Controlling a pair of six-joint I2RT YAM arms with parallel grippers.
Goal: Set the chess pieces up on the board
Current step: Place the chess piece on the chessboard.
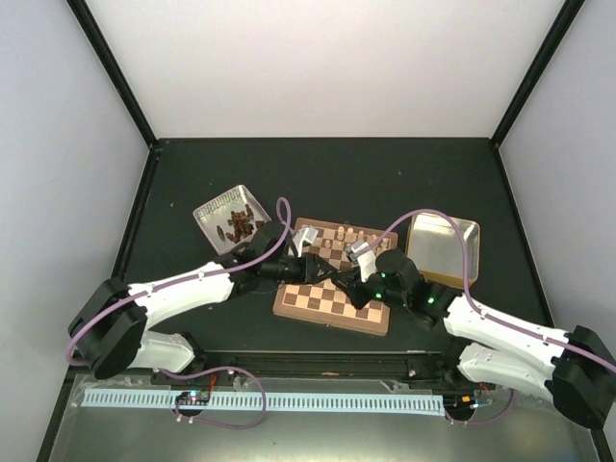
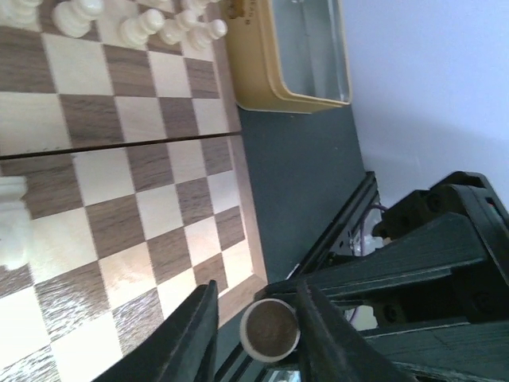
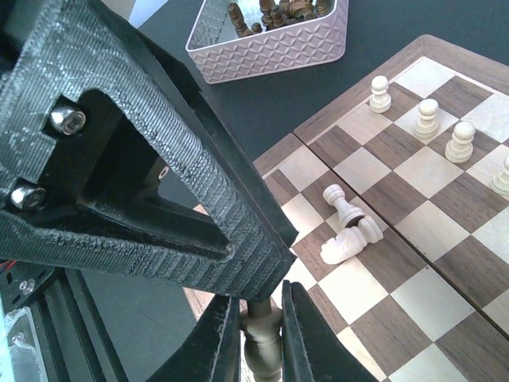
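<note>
Mid-setup: looks like a handover above the board [image 1: 327, 308].
Your right tool [image 3: 259, 314] is clenched on a pale piece [image 3: 262, 344]. The left tool [image 2: 256, 306] flanks what looks like its felted base; grip unclear. Board sits mid-surface [image 1: 192, 173], pawns [image 3: 428, 118] ranked, two toppled pieces [image 3: 342, 247]. Next: settle one grip, seat it upright.

Tight squeeze over the board [image 1: 327, 306] right now: the left arm's black housing [image 3: 143, 159] walls off the near side, two toppled chess pieces [image 3: 347, 233] lie just ahead, upright pawns [image 3: 428, 118] line the far side, with bare squares open between them.
</note>
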